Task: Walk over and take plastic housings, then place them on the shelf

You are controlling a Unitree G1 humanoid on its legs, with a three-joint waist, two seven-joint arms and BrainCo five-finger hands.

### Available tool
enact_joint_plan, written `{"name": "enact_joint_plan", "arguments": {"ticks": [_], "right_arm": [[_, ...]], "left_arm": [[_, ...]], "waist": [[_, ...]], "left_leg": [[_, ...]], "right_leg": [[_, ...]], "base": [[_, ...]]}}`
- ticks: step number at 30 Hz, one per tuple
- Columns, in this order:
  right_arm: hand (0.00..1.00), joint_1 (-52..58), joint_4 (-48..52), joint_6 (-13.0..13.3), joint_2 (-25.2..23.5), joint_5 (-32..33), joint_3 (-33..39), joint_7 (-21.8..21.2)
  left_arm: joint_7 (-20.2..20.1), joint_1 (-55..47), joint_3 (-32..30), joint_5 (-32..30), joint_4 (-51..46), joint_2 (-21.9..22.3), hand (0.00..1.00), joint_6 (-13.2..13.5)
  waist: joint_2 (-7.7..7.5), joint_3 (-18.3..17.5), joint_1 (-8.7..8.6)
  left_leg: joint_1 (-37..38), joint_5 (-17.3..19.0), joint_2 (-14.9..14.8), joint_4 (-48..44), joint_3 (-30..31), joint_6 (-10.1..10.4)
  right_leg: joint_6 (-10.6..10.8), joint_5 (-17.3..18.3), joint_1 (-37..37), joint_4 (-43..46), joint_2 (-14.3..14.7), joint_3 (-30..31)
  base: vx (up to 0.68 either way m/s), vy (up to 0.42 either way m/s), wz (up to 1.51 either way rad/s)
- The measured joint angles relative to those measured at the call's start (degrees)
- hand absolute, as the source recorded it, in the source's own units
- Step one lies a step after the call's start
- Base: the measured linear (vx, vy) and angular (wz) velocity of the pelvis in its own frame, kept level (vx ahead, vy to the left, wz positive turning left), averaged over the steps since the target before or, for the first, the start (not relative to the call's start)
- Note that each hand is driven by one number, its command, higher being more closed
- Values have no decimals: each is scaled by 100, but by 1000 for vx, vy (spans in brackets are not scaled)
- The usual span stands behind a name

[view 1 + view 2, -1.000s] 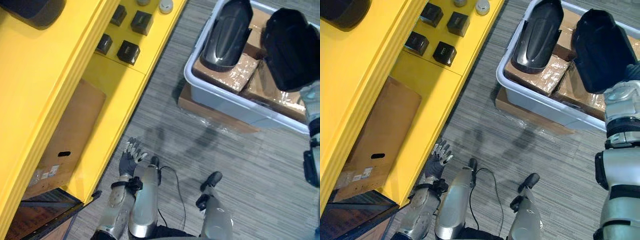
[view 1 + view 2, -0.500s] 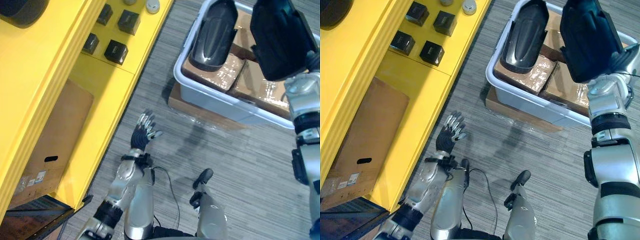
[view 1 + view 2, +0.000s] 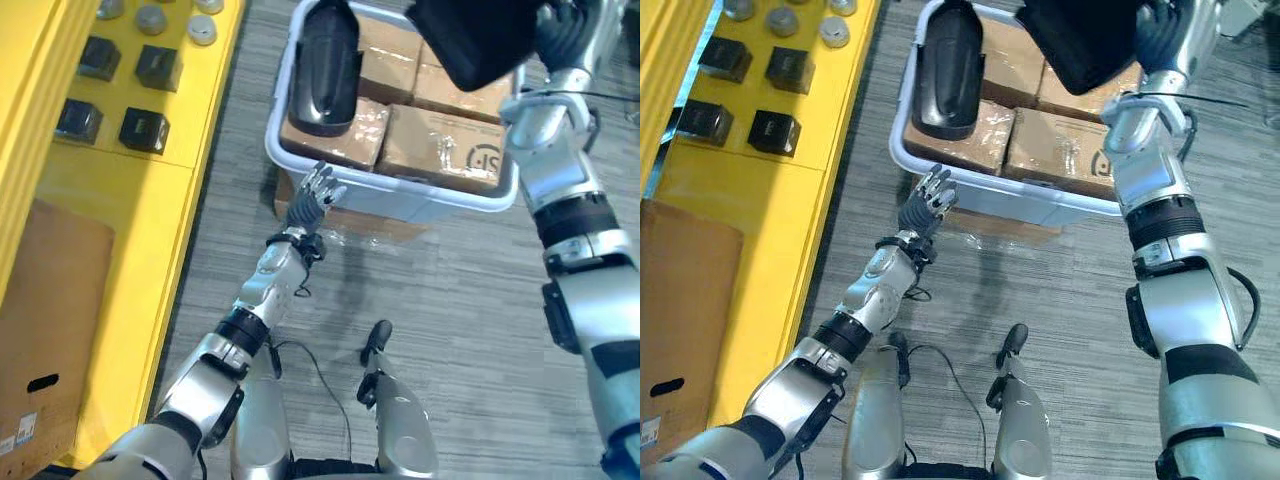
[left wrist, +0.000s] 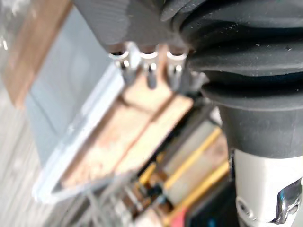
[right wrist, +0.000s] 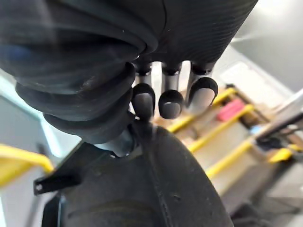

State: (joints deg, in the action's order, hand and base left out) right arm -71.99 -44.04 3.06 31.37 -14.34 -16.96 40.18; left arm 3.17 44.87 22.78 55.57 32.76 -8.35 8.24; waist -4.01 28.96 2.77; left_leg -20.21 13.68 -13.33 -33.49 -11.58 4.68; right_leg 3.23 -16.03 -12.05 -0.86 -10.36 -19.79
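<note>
A grey bin (image 3: 430, 205) on the floor holds wrapped cardboard boxes, and a black plastic housing (image 3: 322, 65) lies on them at its left end. A second black housing (image 3: 1080, 35) hangs above the bin's right part, my right hand (image 3: 1160, 35) shut on its edge. In the right wrist view the fingers (image 5: 170, 101) curl against that housing (image 5: 142, 189). My left hand (image 3: 315, 195) is stretched out open just before the bin's front wall, below the lying housing. Its straight fingers (image 4: 149, 71) point at the bin's rim (image 4: 80, 137). The yellow shelf (image 3: 120, 190) runs along the left.
Small black boxes (image 3: 145, 128) and grey round caps (image 3: 150, 18) lie on the shelf's board. A brown cardboard box (image 3: 40, 300) stands lower in the shelf. The bin rests on a flat cardboard slab (image 3: 340, 215). Grey carpet lies between shelf and bin.
The camera has swung towards the bin. My left arm rose from beside my leg and reached forward to the bin's front wall. The right hand kept hold of its housing, raised above the bin.
</note>
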Motion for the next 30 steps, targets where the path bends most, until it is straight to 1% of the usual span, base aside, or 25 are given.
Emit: {"name": "enact_joint_plan", "arguments": {"ticks": [1, 3, 4, 6, 8, 9, 11, 14, 16, 19, 21, 24, 27, 29, 30], "right_arm": [[100, 65, 126, 51, -23, -10, 2, 0], [100, 365, 545, 213, -53, -149, 15, -5], [100, 602, 775, 353, -87, -237, 20, -19], [100, 930, 1026, 543, -246, -325, 21, -56], [100, 1123, 1123, 611, -399, -459, 21, -148], [100, 1265, 1208, 688, -481, -472, 21, -213], [100, 1450, 1225, 801, -558, -584, 20, -324], [100, 1702, 1239, 827, -741, -670, 16, -412], [100, 1856, 1395, 830, -824, -670, 18, -408], [100, 2051, 1584, 839, -907, -668, 20, -402], [100, 2251, 1613, 839, -1060, -667, 14, -398], [100, 2522, 1615, 839, -1236, -664, -14, -394], [100, 2785, 1656, 839, -1360, -666, -130, -384], [100, 2926, 1713, 840, -1407, -668, -234, -386], [100, 2985, 1789, 840, -1441, -668, -237, -388]], "left_arm": [[-2, 15, -1, 34, 0, 11, 0, 12], [-1, 59, -7, 65, -2, 53, 0, 150], [-1, 82, -24, 86, -11, 76, 0, 222], [-1, 118, -27, 87, -17, 80, 0, 369], [-1, 121, -27, 86, -59, 78, 0, 416], [0, 122, -21, 78, -136, 96, 0, 428], [8, 123, -18, 49, -244, 203, 0, 452], [71, 124, -6, -37, -275, 291, 0, 536], [218, 106, -19, -38, -276, 300, 0, 576], [317, 95, -23, -38, -283, 308, 0, 603], [449, 21, -22, -70, -283, 313, 0, 605], [687, -126, -23, -294, -283, 343, 0, 597], [926, -336, -43, -635, -282, 438, 0, 483], [1020, -470, -34, -840, -281, 441, 0, 353], [1064, -485, -28, -932, -281, 441, 0, 289]], "waist": [[-17, -2, -24], [-47, -6, -58], [-51, -8, -102], [-74, -24, -184], [-138, -72, -198], [-172, -93, -212], [-179, -99, -226], [-178, -128, -292], [-160, -226, -349], [-154, -318, -358], [-137, -487, -355], [-103, -747, -354], [-25, -958, -352], [-19, -1157, -349], [-42, -1209, -347]], "left_leg": [[78, 2, -1, 23, -32, 3], [318, 9, -11, 151, -153, 17], [448, 6, -10, 221, -176, 41], [635, -38, -10, 368, -225, 110], [758, -85, -2, 522, -316, 151], [820, -121, 1, 620, -349, 189], [946, -179, -2, 761, -393, 228], [1166, -231, 5, 939, -433, 264], [1235, -268, 23, 1075, -474, 281], [1333, -356, 57, 1240, -493, 297], [1438, -454, 94, 1467, -499, 317], [1544, -556, 128, 1689, -494, 336], [1783, -607, 168, 1871, -496, 337], [1829, -635, 224, 1941, -528, 326], [1833, -637, 251, 1945, -545, 322]], "right_leg": [[0, 0, 44, -21, 4, 31], [1, 1, 189, -91, 14, 117], [2, 2, 303, -157, 28, 120], [-16, 20, 413, -199, 48, 123], [-19, 30, 417, -236, 56, 177], [-17, 27, 424, -266, 75, 206], [-18, 27, 461, -279, 99, 236], [-18, 27, 626, -355, 129, 241], [-18, 28, 623, -366, 133, 245], [-18, 27, 633, -367, 130, 234], [-19, 27, 635, -371, 127, 221], [-19, 27, 658, -372, 124, 154], [-21, 29, 816, -378, 109, 119], [-37, 49, 816, -382, 64, 115], [-25, 102, 817, -384, 31, 114]], "base": [[-9, 29, -27], [-11, 25, -21], [-11, 21, -11], [-14, 12, -11], [-7, -3, -17], [11, -12, -14], [30, -10, -9], [70, 5, -4], [62, 10, -4], [48, 13, 1], [55, 8, 3], [49, 8, 4], [25, 10, 2], [2, 39, -5], [-29, 26, -5]]}}
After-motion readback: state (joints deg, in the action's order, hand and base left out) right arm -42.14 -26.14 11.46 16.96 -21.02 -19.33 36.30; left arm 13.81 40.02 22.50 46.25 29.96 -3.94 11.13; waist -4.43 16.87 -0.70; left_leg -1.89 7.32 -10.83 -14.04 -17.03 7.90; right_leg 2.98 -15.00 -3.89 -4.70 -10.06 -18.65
